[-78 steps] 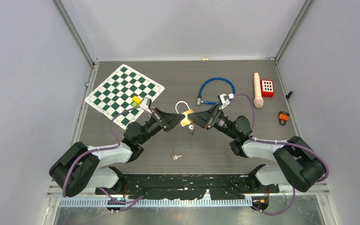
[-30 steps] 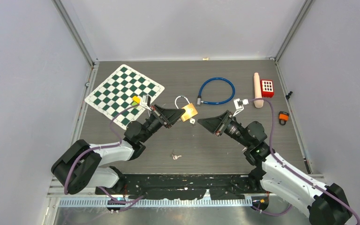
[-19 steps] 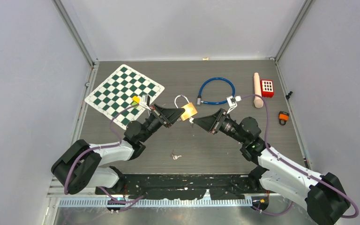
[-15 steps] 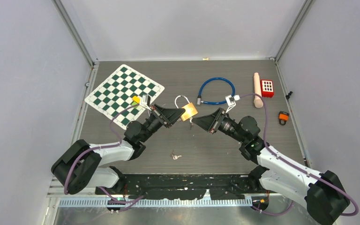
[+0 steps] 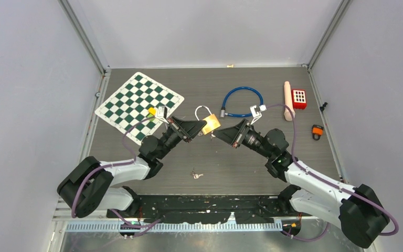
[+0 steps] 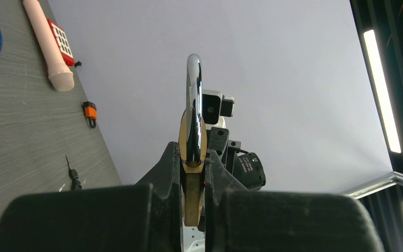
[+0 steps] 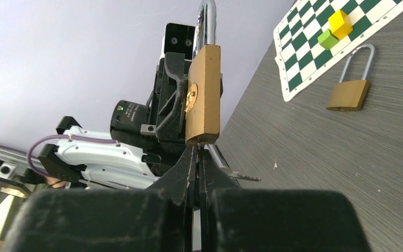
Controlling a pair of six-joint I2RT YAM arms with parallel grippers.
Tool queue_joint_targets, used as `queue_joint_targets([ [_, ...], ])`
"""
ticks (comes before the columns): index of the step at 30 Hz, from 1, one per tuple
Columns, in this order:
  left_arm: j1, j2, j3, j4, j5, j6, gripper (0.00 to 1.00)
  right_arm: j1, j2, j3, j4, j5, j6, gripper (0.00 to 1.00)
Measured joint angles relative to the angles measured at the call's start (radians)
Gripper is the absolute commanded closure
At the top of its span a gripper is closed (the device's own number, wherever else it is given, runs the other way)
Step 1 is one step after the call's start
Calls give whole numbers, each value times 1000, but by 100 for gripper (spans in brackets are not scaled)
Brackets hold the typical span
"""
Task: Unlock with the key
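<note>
Back from its retreat, the right claw [image 7: 197, 160] now pinches shut on the key [image 7: 235, 175] under the brass padlock [image 7: 204, 94], which the left claw [image 6: 192, 168] clamps upright above the tabletop [image 5: 189, 89], probably steadying it for turning.

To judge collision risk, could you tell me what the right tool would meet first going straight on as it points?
The brass padlock held in the left tool; its underside sits right at the tips of the right tool, apparently touching.
</note>
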Motion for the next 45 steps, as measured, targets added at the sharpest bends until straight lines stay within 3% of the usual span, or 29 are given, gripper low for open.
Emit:
queue_joint_targets([
  [6,-4,-24,0,5,-40,23,100,-1,76,-2,133,-3,96,95],
  [23,-25,-164,-2,54,-39,127,100,-8,396,-5,797,-129,561,95],
  [25,-24,-167,-2,50,-38,135,100,-9,402,0,798,-137,595,95],
  [27,-24,-171,-2,55,-34,135,100,-10,402,5,798,-144,612,89],
  [33,-27,-158,-10,82,-42,88,100,-9,402,10,795,-147,618,49],
  [37,-20,-77,-50,116,-70,-12,100,-14,381,-24,769,-125,551,37],
  [41,-13,3,-63,100,-96,-90,100,-29,275,-68,591,-104,434,30],
  [45,-5,24,-62,80,-103,-122,100,-34,53,-78,316,-71,230,27],
])
